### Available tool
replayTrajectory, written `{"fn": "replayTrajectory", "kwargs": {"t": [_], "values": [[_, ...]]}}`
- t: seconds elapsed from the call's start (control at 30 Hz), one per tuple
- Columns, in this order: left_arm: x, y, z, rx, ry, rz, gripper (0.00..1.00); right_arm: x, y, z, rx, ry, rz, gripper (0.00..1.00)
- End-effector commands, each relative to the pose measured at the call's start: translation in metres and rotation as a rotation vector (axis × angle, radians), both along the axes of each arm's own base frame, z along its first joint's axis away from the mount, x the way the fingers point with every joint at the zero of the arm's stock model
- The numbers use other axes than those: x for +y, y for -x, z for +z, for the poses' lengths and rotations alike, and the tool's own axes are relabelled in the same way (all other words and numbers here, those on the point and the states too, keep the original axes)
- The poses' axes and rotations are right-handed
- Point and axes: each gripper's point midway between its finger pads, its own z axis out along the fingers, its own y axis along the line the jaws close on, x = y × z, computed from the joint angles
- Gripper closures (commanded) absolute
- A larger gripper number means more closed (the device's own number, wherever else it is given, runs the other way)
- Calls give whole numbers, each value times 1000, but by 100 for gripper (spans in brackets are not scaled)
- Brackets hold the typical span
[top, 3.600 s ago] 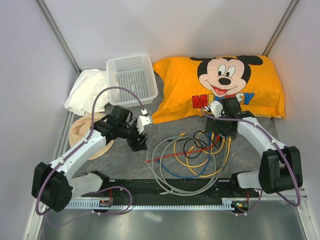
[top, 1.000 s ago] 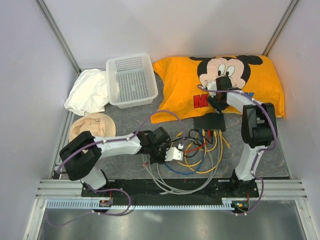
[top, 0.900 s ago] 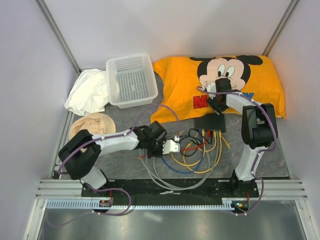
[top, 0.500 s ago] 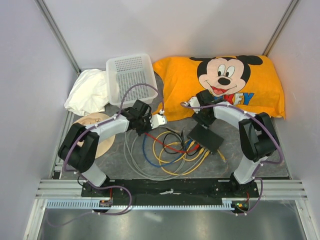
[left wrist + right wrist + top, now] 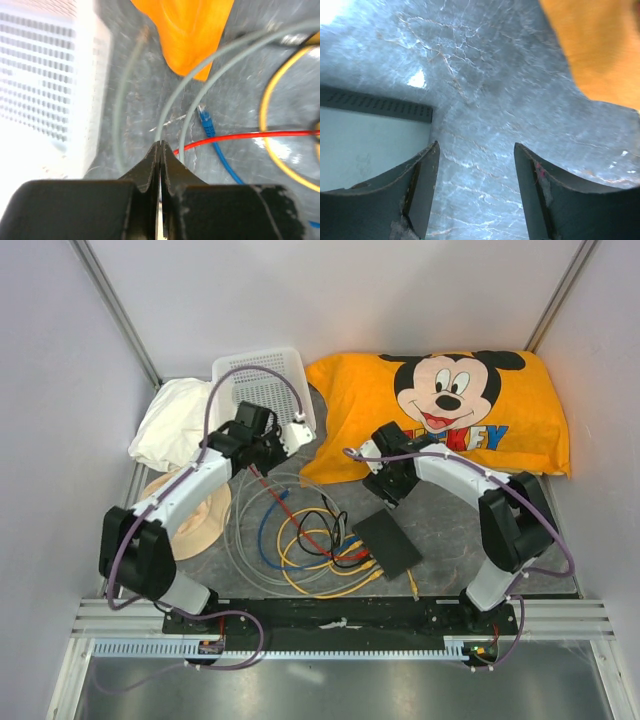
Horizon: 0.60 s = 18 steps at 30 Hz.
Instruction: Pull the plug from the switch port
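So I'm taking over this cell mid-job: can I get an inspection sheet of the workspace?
Surface: grey marbled tabletop.
Job's things: black switch box lies flat at front centre; cables meet its left edge; which are plugged in, untellable.
Clutter: white basket, orange Mickey pillow, white cloth, tan disc.
Grippers: left gripper shut, red cable at its tips, grip unclear; right gripper open, empty.
Cables: grey, yellow, blue, red, black loops left of box; blue plug lies free.
Surroundings: white walls, black front rail.

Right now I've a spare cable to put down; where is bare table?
Bare table lies between the switch and the right arm, below the pillow. Left of the switch, cables crowd everything up to the left arm.
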Motion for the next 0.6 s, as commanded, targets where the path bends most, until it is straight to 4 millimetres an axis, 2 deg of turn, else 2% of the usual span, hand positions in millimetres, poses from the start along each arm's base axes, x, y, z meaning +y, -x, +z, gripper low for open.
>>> {"fn": "replayTrajectory", "kwargs": {"t": [0.0, 0.03, 0.1, 0.13, 0.2, 0.27, 0.33, 0.37, 0.43, 0.5, 0.53, 0.57], "values": [[-26, 29, 99, 2, 275, 40, 81, 11, -7, 53, -80, -138, 3, 30], [-35, 39, 113, 54, 362, 68, 65, 10, -7, 65, -106, -168, 0, 29], [-57, 71, 135, 176, 529, 40, 50, 12, -1, 76, -114, -224, -14, 28], [-63, 80, 139, 219, 575, 30, 44, 13, 1, 79, -99, -272, -32, 27], [-79, 99, 149, 333, 678, 28, 42, 16, 9, 87, -66, -362, -85, 28], [-90, 102, 151, 381, 741, 4, 41, 23, 20, 96, -2, -481, -90, 28], [-105, 108, 149, 486, 801, -40, 41, 28, 31, 107, 13, -529, -48, 28], [-111, 113, 147, 531, 809, -71, 42, 25, 34, 105, 16, -524, -50, 28], [-129, 117, 133, 643, 805, -113, 45, 17, 33, 107, -17, -506, -73, 28], [-155, 134, 126, 709, 780, -201, 47, 8, 34, 110, -23, -520, -114, 28], [-166, 137, 112, 743, 753, -217, 47, -2, 30, 111, -29, -529, -156, 27], [-181, 154, 106, 767, 721, -272, 48, -5, 32, 113, -16, -548, -171, 27]]}}
